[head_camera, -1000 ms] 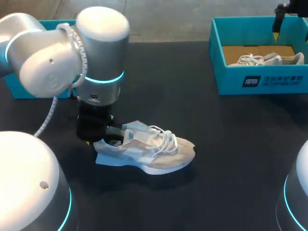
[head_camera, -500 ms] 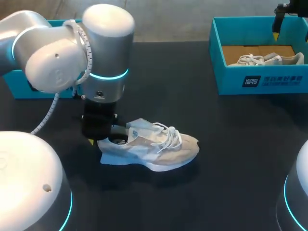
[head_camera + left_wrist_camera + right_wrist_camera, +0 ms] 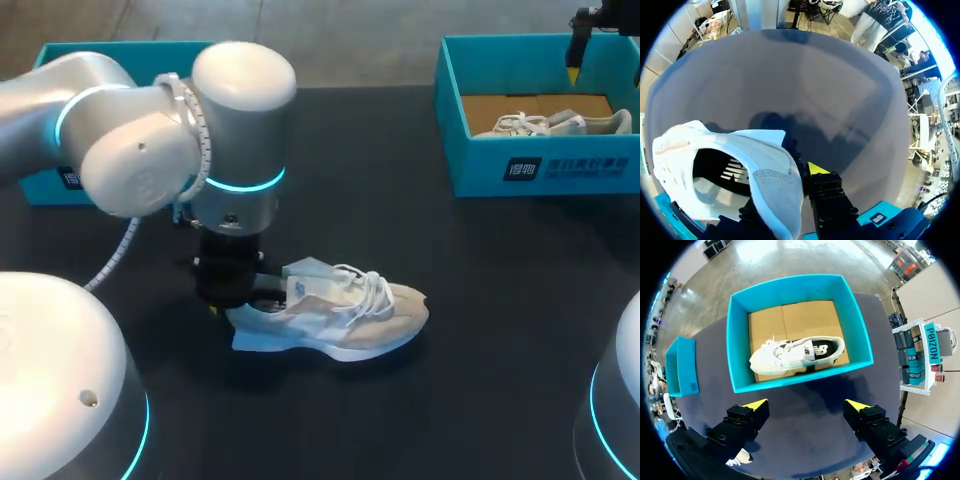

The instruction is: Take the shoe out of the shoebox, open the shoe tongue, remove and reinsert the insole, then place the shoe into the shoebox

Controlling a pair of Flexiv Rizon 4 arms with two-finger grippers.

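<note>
While clamping the shoe (image 3: pixel 340 318), left claw (image 3: pixel 235 300) points down.

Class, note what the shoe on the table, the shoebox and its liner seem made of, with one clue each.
The shoe on the table: likely textile upper, matte and pale, with laces, over a smooth white foam-like sole. The shoebox: probably cardboard, thin flat teal walls. Its liner: plain brown card, seam down the middle.
</note>
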